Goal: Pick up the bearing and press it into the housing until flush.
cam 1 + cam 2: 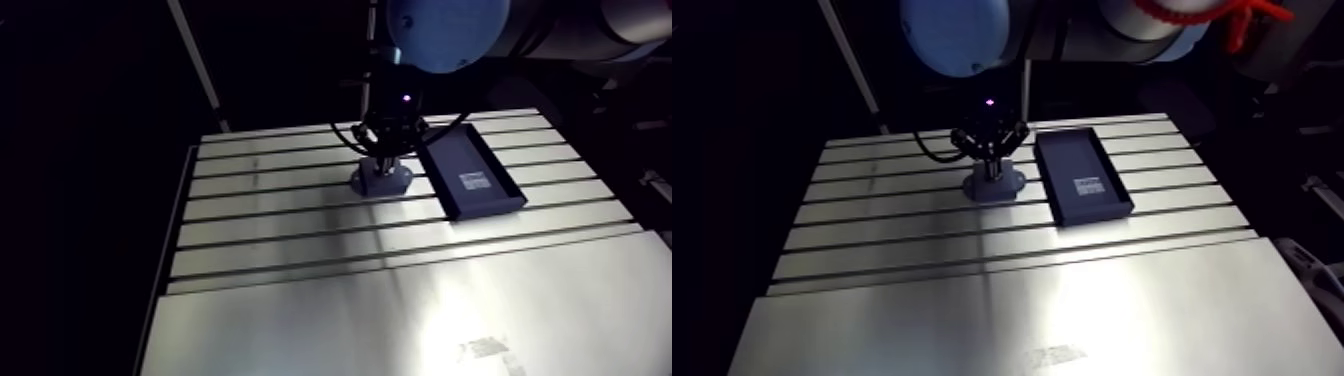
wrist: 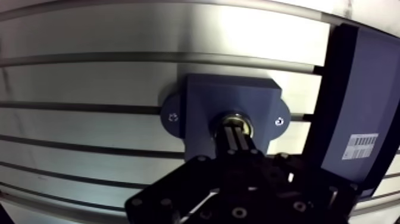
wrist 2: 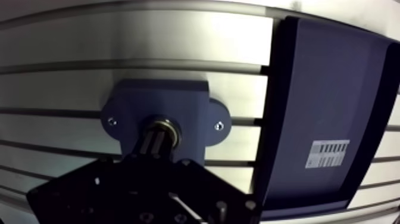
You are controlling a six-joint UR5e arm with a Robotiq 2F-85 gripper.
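Wrist view: gripper (image 2: pixel 237 136) is pointing straight down at the blue-grey housing (image 2: pixel 232 98), which is sitting directly under it on the slotted table (image 2: pixel 119 77). Fingers (image 2: pixel 231 143) are showing pressed together, only a thin seam between them, nothing clamped between the pads. Fingertips are meeting the brass-coloured bearing (image 2: pixel 237 118), which is sitting in the round bore in the middle of the housing; only its rim is showing around the tips, so how deep it is seated I cannot tell. The housing is lying flat, with one small screw hole showing in each of its two side ears, either side of the fingers. A dark tray (image 2: pixel 351 83) is lying just beside the gripper, close to the housing's ear on that side but apart from it, with a white barcode label (image 2: pixel 362 145) on its floor. Arm view: gripper (image 1: pixel 383 160) is hanging upright over the housing (image 1: pixel 380 183), tray (image 1: pixel 470 175) flat beside it, both resting across the table's slots.
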